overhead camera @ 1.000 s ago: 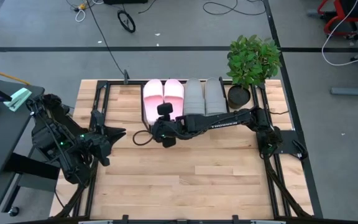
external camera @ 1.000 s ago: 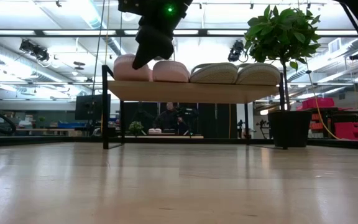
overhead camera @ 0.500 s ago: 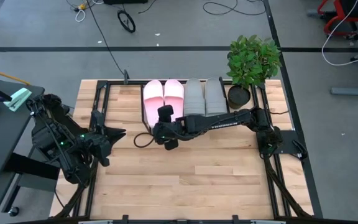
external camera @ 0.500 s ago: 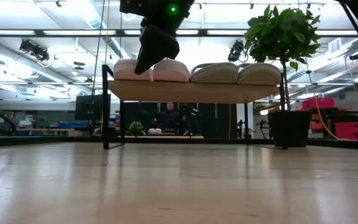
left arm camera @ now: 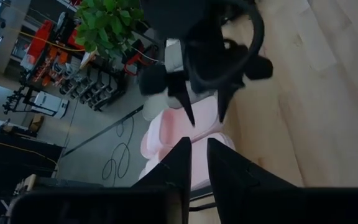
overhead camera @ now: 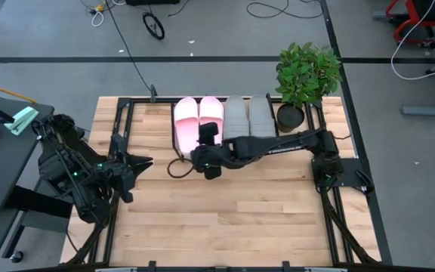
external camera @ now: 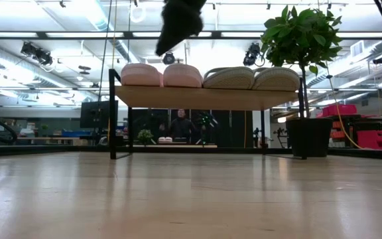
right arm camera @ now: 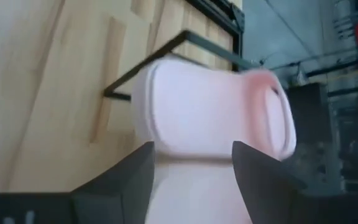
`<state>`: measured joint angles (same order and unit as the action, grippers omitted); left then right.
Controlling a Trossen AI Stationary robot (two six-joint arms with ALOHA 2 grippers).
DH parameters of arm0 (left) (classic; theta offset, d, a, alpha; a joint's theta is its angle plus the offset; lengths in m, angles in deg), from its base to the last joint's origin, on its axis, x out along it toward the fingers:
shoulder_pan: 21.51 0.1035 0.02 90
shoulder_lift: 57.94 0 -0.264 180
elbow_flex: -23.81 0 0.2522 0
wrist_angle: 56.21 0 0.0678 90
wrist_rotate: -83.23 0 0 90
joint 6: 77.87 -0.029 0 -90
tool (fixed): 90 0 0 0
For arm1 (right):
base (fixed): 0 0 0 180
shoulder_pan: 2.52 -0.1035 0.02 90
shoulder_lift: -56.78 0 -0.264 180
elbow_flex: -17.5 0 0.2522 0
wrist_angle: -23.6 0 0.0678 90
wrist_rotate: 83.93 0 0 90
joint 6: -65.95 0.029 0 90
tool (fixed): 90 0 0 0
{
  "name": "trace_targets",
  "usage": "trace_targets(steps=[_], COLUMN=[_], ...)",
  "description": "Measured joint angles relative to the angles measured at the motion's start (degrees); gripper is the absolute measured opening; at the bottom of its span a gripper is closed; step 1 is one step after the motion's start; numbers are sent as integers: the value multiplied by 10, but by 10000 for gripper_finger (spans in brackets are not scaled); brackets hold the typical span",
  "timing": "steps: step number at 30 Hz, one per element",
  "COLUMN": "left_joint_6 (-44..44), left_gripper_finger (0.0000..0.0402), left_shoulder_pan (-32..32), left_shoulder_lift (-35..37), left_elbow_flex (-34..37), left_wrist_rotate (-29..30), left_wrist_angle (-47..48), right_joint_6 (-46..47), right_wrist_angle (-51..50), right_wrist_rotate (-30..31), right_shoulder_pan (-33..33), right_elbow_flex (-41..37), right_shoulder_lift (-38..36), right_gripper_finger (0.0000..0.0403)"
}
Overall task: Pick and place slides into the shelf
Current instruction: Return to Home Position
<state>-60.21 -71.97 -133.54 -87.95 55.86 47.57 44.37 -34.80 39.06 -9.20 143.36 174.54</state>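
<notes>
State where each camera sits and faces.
High: above the table, looking down; both arms, four slides.
Low: tabletop height, level toward shelf; right gripper above it.
Left wrist: on left arm, facing right gripper; left gripper at bottom.
Right wrist: on right arm, facing pink slide; open fingers frame it.
Shared: pink slide in both wrist views.

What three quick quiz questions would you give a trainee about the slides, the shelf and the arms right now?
1. True or false: the pink pair and the grey pair all rest on the shelf.
2. Which pair lies nearer the potted plant? A pink, B grey, C neither.
3. Fill in: the right gripper hovers above the pink pair with its jaws ____.
Key: 1 true; 2 B; 3 open.
</notes>
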Motion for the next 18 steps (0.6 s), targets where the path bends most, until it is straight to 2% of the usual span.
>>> trace_targets(steps=[3, 9, 13, 18], left_joint_6=[12, 18, 45, 72], left_gripper_finger=[55, 58, 50, 36], left_shoulder_pan=[2, 5, 20, 36], left_shoulder_lift=[0, 0, 0, -1], left_elbow_flex=[0, 18, 74, 138], left_wrist_rotate=[-13, -23, -10, -4], left_wrist_angle=[0, -1, -2, -20], right_joint_6=[50, 210, 319, 459], right_wrist_angle=[-68, -218, -334, -436], right_wrist_rotate=[0, 10, 71, 76], right_shoulder_pan=[-13, -56, -92, -138], right_elbow_flex=[0, 0, 0, 0], right_shoulder_lift=[-25, -94, -128, -155], right_gripper_finger=[219, 201, 163, 97])
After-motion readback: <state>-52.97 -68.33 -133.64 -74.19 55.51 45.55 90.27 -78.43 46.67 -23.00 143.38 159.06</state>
